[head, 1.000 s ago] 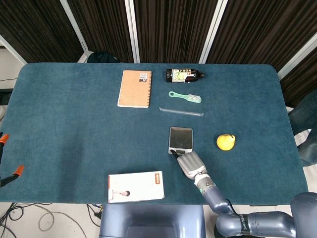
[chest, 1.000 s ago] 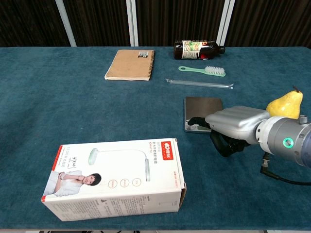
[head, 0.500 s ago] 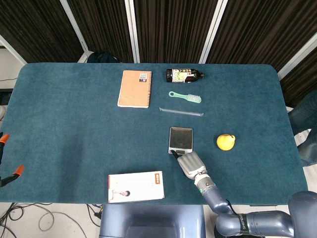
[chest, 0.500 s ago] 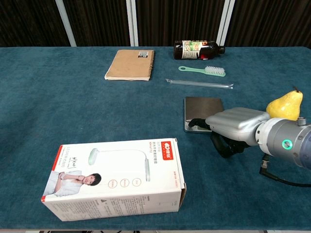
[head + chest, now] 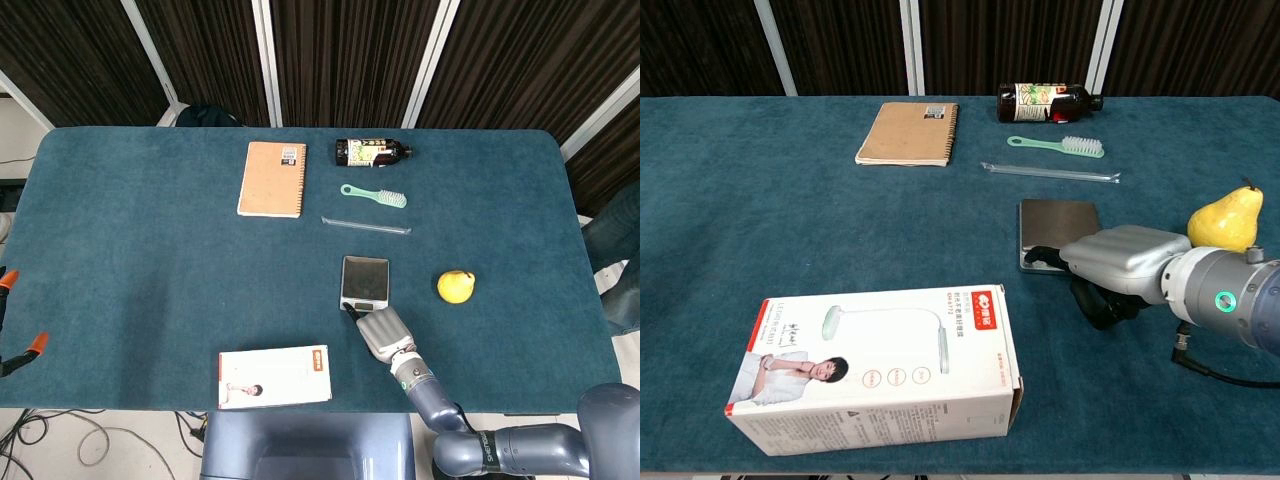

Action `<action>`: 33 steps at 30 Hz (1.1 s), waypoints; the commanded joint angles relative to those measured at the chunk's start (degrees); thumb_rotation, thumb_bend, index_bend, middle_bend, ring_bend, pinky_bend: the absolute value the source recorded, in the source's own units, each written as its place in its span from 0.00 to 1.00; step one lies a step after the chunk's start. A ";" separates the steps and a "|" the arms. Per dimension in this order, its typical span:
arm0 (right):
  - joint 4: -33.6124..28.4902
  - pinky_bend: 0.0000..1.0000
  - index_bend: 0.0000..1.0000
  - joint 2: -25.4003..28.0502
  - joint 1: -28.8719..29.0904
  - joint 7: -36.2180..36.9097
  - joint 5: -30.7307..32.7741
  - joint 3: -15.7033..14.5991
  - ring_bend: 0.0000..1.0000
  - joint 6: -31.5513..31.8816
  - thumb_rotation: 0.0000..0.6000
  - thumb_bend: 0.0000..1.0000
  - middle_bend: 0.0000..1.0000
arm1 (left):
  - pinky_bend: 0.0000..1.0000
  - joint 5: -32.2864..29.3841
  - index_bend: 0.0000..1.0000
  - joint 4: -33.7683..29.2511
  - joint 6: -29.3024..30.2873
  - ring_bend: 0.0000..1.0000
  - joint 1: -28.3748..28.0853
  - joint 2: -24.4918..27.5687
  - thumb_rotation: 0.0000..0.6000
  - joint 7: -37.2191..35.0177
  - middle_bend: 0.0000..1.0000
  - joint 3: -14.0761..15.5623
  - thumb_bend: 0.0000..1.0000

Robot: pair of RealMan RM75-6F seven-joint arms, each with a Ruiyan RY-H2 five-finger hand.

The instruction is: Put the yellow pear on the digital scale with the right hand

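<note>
The yellow pear (image 5: 455,286) (image 5: 1226,222) stands on the blue table to the right of the digital scale (image 5: 365,280) (image 5: 1057,226), apart from it. The scale is a small flat plate with nothing on it. My right hand (image 5: 382,332) (image 5: 1118,265) hovers low at the scale's near edge, left of the pear and not touching it. Its silver back faces up, and dark fingers (image 5: 1102,300) curl under the palm with nothing in them. One dark fingertip (image 5: 1040,253) reaches over the scale's front edge. My left hand shows only at the left edge of the head view.
A white lamp box (image 5: 875,365) lies at the near left. Toward the back lie a brown notebook (image 5: 271,178), a dark bottle (image 5: 372,152), a green brush (image 5: 374,195) and a thin clear stick (image 5: 366,226).
My right hand has come down slightly at the scale's near edge. The pear and the scale have not moved.
</note>
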 commanded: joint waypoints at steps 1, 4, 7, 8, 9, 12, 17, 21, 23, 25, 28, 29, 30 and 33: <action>0.09 0.77 0.00 -0.11 0.14 -0.02 0.17 -0.05 0.68 0.07 1.00 0.96 0.64 | 0.04 0.00 0.09 -0.01 0.00 0.00 0.00 0.00 1.00 0.00 0.06 0.00 0.19; 0.12 0.77 0.00 -0.21 0.32 -0.24 0.42 -0.25 0.68 0.33 1.00 0.95 0.64 | 0.04 0.01 0.09 -0.02 0.07 0.00 0.02 0.02 1.00 -0.03 0.06 -0.02 0.19; 0.12 0.77 0.00 -0.26 0.41 -0.28 0.56 -0.41 0.68 0.49 1.00 0.96 0.64 | 0.04 0.01 0.09 -0.01 0.07 0.00 0.02 0.01 1.00 0.00 0.06 -0.01 0.19; 0.12 0.77 0.00 -0.28 0.45 -0.27 0.60 -0.47 0.68 0.52 1.00 0.95 0.64 | 0.04 0.01 0.09 -0.01 0.03 0.00 0.01 0.01 1.00 0.02 0.06 0.01 0.19; 0.14 0.77 0.00 -0.30 0.50 -0.30 0.62 -0.54 0.68 0.55 1.00 0.96 0.64 | 0.04 0.02 0.09 -0.02 0.02 0.00 0.00 0.01 1.00 0.03 0.06 0.01 0.19; 0.26 0.77 0.00 -0.38 0.65 -0.57 0.56 -0.80 0.68 0.73 1.00 0.95 0.64 | 0.04 0.04 0.09 -0.01 0.04 0.00 -0.01 -0.03 1.00 0.11 0.06 0.01 0.19; 0.39 0.77 0.01 -0.55 0.76 -0.67 0.65 -1.25 0.68 0.94 1.00 0.96 0.64 | 0.04 -0.01 0.09 -0.01 0.09 0.00 0.01 -0.05 1.00 0.21 0.06 -0.02 0.19; 0.41 0.77 0.03 -0.63 0.86 -0.70 0.58 -1.44 0.68 1.08 1.00 0.96 0.64 | 0.04 0.01 0.09 -0.01 0.08 0.00 0.00 -0.05 1.00 0.23 0.06 -0.01 0.19; 0.39 0.77 0.04 -0.65 0.93 -0.82 0.50 -1.59 0.68 1.13 1.00 0.96 0.64 | 0.04 0.01 0.09 0.00 0.09 0.00 0.00 -0.06 1.00 0.24 0.06 -0.01 0.19; 0.35 0.77 0.05 -0.69 0.99 -0.88 0.53 -1.75 0.68 1.15 1.00 0.96 0.64 | 0.04 -0.01 0.09 0.00 0.07 0.00 0.00 -0.06 1.00 0.26 0.06 0.00 0.19; 0.45 0.77 0.06 -0.78 1.04 -1.04 0.63 -2.01 0.68 1.20 1.00 0.95 0.64 | 0.04 -0.04 0.09 -0.04 0.10 0.00 0.01 -0.04 1.00 0.26 0.06 -0.02 0.19; 0.50 0.77 0.07 -0.82 1.08 -1.12 0.66 -2.09 0.68 1.23 1.00 0.95 0.64 | 0.04 -0.04 0.09 -0.04 0.12 0.00 0.01 -0.04 1.00 0.26 0.06 -0.04 0.19; 0.54 0.77 0.08 -0.87 1.09 -1.21 0.69 -2.19 0.68 1.30 1.00 0.95 0.64 | 0.04 -0.06 0.09 -0.03 0.13 0.00 0.02 -0.03 1.00 0.27 0.06 -0.05 0.19; 0.54 0.77 0.10 -0.97 1.12 -1.38 0.67 -2.36 0.68 1.55 1.00 0.96 0.64 | 0.04 -0.09 0.09 -0.04 0.04 0.00 0.00 -0.03 1.00 0.32 0.05 -0.02 0.19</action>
